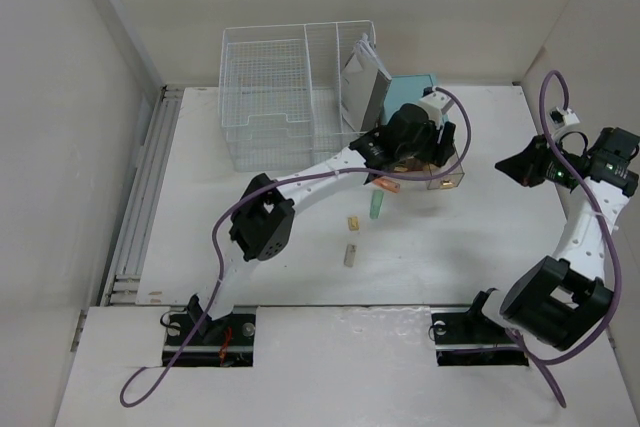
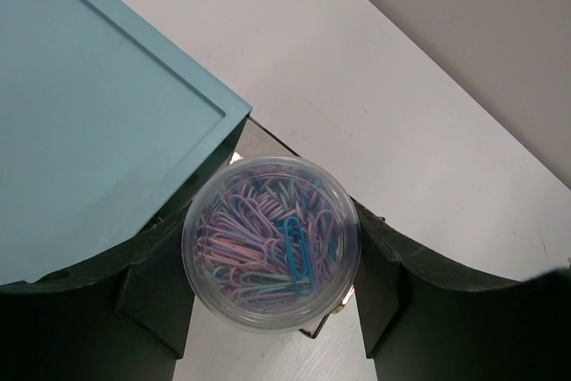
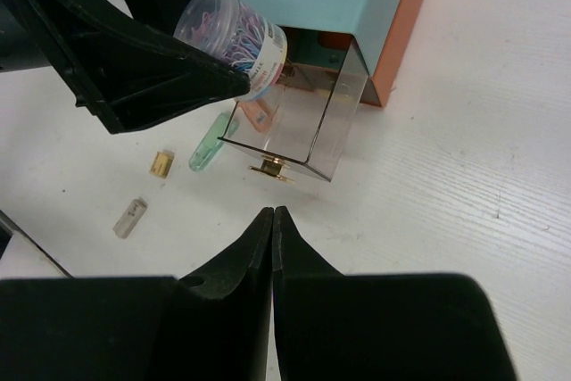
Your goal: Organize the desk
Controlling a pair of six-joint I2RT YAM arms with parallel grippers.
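The desk (image 1: 450, 242), a broad matte white top, fills the middle of the overhead view, with both arm bases bolted at its near edge. The left gripper (image 2: 272, 260) is clamped on a clear round jar of paper clips (image 2: 268, 220), one dark finger (image 2: 152, 296) pressing on each side of it. The clips inside are mostly pink and lilac, with one bright blue. In the right wrist view the jar sits tilted in that grip, held above a clear drawer (image 3: 337, 118) that stands pulled out from the teal drawer box (image 1: 412, 85). A small gold knob (image 3: 272, 169) shows on the drawer's front. Whether the jar touches the drawer cannot be told. The teal box stands toward the far side of the desk, just beside a white wire-mesh basket (image 1: 265, 97) on its left. On the bare desk in front of the drawer lie four small things. An orange piece (image 1: 386, 185) lies nearest the drawer and a pale green stick (image 3: 208, 144) just beside it. A small yellow block (image 3: 161, 163) and a clear greyish block (image 3: 130, 218) lie a little nearer the arm bases, each apart from the others. The right gripper (image 3: 272, 220) hovers over the right part of the desk, well apart from the drawer. Its fingers are pressed together with nothing between them.
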